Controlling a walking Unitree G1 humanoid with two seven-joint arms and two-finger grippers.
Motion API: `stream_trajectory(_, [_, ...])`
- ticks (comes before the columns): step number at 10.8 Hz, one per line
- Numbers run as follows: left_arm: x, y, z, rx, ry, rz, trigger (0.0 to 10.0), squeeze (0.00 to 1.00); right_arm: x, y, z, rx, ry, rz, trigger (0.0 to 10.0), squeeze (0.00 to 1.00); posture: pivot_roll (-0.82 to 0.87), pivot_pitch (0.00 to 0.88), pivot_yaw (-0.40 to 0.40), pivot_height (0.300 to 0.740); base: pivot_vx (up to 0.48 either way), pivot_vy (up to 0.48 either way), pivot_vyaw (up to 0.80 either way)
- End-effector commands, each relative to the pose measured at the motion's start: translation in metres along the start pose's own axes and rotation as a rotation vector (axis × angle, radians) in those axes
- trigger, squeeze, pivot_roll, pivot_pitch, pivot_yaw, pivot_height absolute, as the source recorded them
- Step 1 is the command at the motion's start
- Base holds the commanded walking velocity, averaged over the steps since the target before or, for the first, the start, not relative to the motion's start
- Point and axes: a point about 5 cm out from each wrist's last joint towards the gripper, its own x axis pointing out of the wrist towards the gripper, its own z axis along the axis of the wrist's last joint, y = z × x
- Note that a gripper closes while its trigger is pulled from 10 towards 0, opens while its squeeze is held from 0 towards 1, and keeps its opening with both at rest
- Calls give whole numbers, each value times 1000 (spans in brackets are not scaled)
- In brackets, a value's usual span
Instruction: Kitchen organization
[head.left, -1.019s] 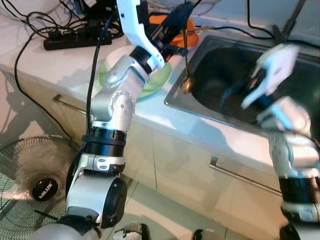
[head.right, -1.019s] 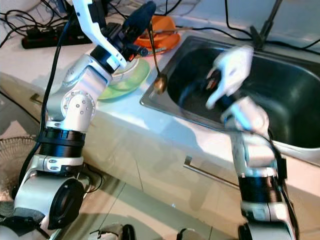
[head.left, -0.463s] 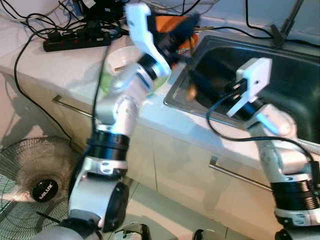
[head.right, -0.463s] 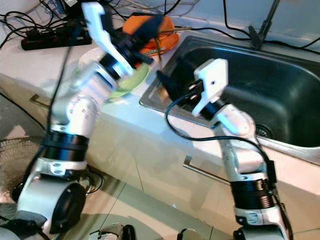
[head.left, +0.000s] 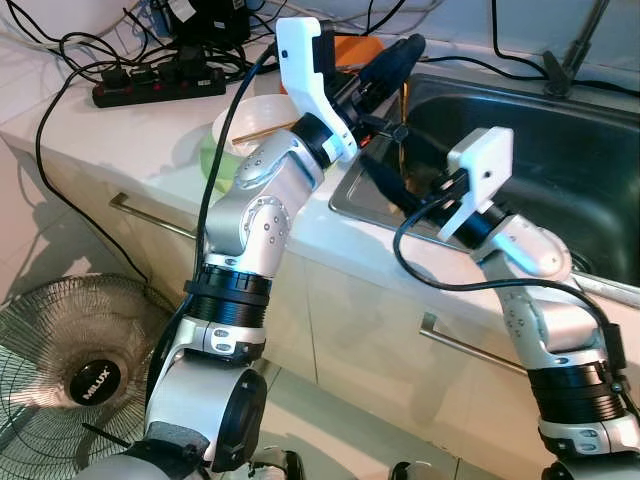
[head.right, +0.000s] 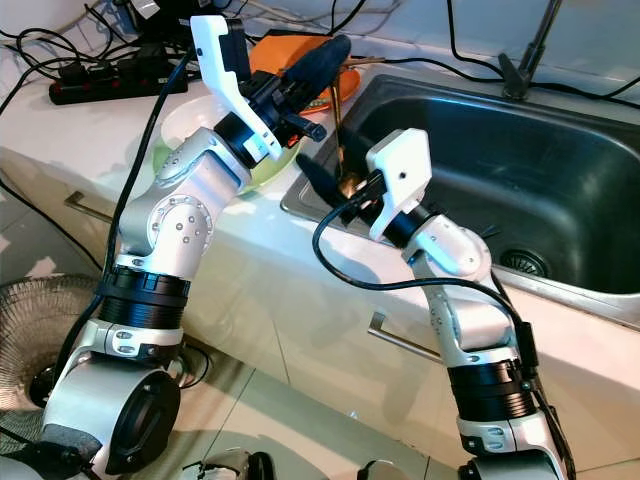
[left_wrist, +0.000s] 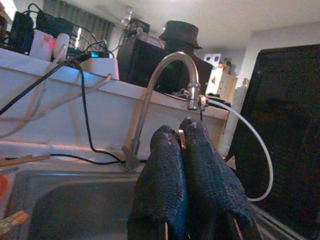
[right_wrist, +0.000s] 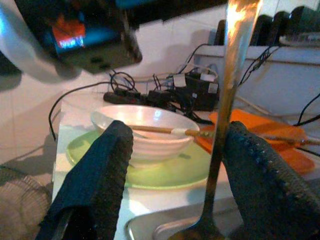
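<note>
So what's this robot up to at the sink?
It looks like a handover of a spoon. The left gripper is shut on the handle, holding the spoon upright over the near edge of the steel sink. The right gripper is open, with its fingers on either side of the handle, not clamped. On the counter beside the sink, a white bowl sits on a green plate, with an orange plate behind.

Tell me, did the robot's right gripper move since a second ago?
Yes. The right gripper has swung from over the middle of the sink to the sink's left rim, its open fingers now around the spoon hanging from the left gripper.
</note>
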Motion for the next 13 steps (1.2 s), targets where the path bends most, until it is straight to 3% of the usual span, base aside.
stream_trajectory(1, [1, -5, 2, 1, 0, -28, 10000, 0, 3, 2, -3, -19, 12, -4, 10000, 0, -19, 34, 97, 740, 0, 0, 0])
stream_trajectory(4, [1, -6, 2, 0, 2, -34, 10000, 0, 6, -14, -15, -66, 98, -167, 10000, 0, -14, 40, 97, 740, 0, 0, 0])
stream_trajectory(6, [0, -6, 2, 0, 3, -31, 10000, 0, 7, -16, -13, -56, 79, -190, 10000, 0, -14, 46, 95, 740, 0, 0, 0])
stream_trajectory(7, [0, -5, 2, 2, 2, -29, 10000, 0, 9, -15, -12, -53, 69, -190, 431, 0, -14, 49, 94, 740, 0, 0, 0])
stream_trajectory(8, [0, -5, 2, 3, 3, -28, 10000, 0, 9, -15, -12, -53, 64, -193, 0, 0, -14, 49, 94, 740, 0, 0, 0])
stream_trajectory(13, [0, -2, 3, 9, 1, -15, 10000, 0, 8, -19, -9, -51, 52, -204, 0, 0, -12, 60, 93, 740, 0, 0, 0])
